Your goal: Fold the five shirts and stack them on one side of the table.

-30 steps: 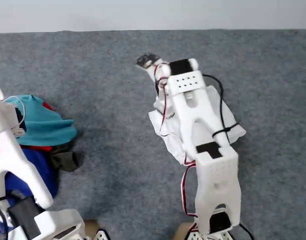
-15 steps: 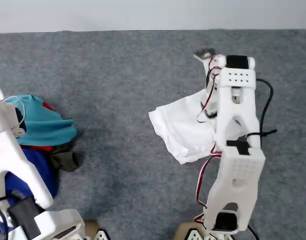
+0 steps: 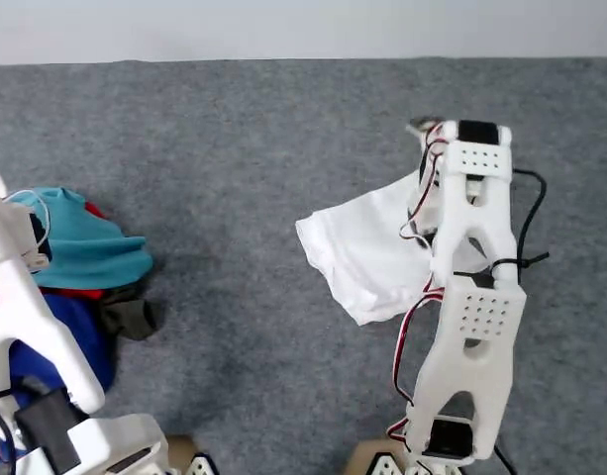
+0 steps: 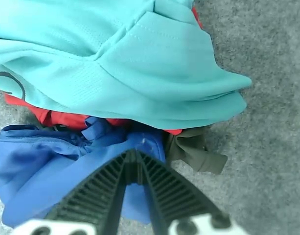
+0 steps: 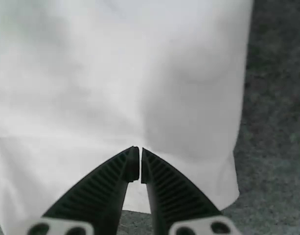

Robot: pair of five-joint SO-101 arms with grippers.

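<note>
Where the white shirt (image 3: 360, 255) lay: right of centre on the table, flat but rumpled, well apart from the other shirts.
Long axis: roughly across the table from left to right; its right part was hidden under the right arm (image 3: 471, 297).
Pointing: one corner pointed toward the near edge, another toward the left.
Right gripper (image 5: 140, 150): jaws closed tip to tip, poised over the white shirt (image 5: 115, 73); whether they pinched any cloth could not be told.
Left gripper (image 4: 135, 153): jaws closed with nothing between them, hanging over the blue shirt (image 4: 42, 171).
Pile (image 3: 80, 277): at the table's left side, loose and unfolded.
Teal shirt (image 4: 115, 63): on top of the pile, spread widest.
Red shirt (image 4: 66, 117): a thin band showing under the teal one.
Blue shirt: lowest, on the near side of the pile.
Olive shirt (image 4: 194, 152): a small bunch sticking out at the pile's right edge, touching the carpet.
Surface: grey carpet (image 3: 234, 148) covering the whole table.
Room: a pale wall (image 3: 283, 30) ran along the far edge.
</note>
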